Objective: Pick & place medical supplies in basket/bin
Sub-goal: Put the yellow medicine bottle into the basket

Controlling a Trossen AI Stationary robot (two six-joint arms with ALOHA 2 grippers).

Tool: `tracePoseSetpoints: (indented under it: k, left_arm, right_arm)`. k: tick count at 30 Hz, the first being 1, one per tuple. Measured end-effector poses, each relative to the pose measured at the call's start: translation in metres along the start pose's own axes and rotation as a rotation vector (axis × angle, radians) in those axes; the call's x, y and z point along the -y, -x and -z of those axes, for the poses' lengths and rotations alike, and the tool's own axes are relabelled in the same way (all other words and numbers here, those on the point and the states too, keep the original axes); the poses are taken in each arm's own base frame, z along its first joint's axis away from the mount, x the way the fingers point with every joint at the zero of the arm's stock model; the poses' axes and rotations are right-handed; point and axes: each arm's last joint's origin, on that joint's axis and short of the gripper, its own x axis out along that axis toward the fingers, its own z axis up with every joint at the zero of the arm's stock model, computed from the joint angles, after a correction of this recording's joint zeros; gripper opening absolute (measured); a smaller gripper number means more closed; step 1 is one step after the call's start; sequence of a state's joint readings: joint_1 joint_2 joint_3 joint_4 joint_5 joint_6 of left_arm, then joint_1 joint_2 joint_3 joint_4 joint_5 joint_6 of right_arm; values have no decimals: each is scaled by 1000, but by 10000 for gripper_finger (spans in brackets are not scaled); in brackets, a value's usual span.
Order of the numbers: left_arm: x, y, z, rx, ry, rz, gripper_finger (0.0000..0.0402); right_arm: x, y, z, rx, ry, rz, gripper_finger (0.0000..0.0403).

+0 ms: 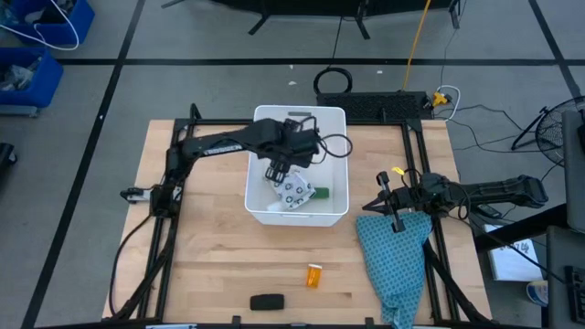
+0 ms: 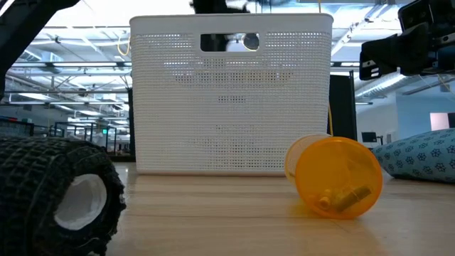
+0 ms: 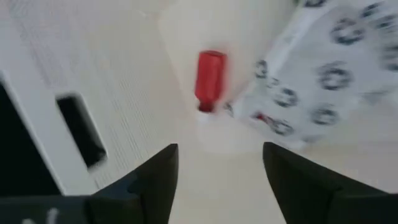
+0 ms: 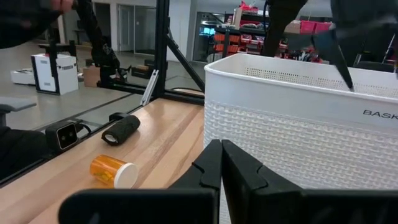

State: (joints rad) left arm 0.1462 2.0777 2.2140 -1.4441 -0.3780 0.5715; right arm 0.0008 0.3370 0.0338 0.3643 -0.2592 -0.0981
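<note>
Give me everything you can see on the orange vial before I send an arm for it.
The orange vial is a translucent amber cylinder with a white cap at one end, plastic by its look. It lies on its side on the bare wooden table, outside the white basket and apart from it, with the black roll lying close by. In the low view something small and yellowish rests inside it. Nothing grips or touches it.

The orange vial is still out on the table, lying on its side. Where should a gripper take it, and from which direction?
Probably across the middle of the orange vial's round body, coming straight down from above. It lies on its side on the bare table, with its white cap at one end, apart from the black roll and the teal cloth, so the fingers should have room on both long sides.
</note>
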Motion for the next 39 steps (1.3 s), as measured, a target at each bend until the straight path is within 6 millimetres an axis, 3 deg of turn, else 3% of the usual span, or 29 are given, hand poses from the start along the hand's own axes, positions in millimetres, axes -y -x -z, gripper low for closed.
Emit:
tracePoseSetpoints:
  k: [5,11,18,21,26,35,39]
  left_arm:
    - [1,47,27,69,180,112,161]
    - [20,100,75,224,209,147,18]
    - [58,135,128,699,262,150,4]
    - [82,127,144,922,229,151,3]
    - [123,89,163,1206,204,96,2]
    - [185,17,200,1474,308,86,1]
    - [201,-9,206,1474,350,52,1]
  right_arm:
    - [0,0,1,-8,-19,-1,0]
    - [0,0,1,-13,-60,-5,0]
    - [0,0,1,-10,-89,-6,0]
    - [0,0,1,-9,-102,-6,0]
    - [0,0,-1,13,-113,-5,0]
    - [0,0,-2,23,-88,-3,0]
    - [0,0,-2,24,-80,-3,0]
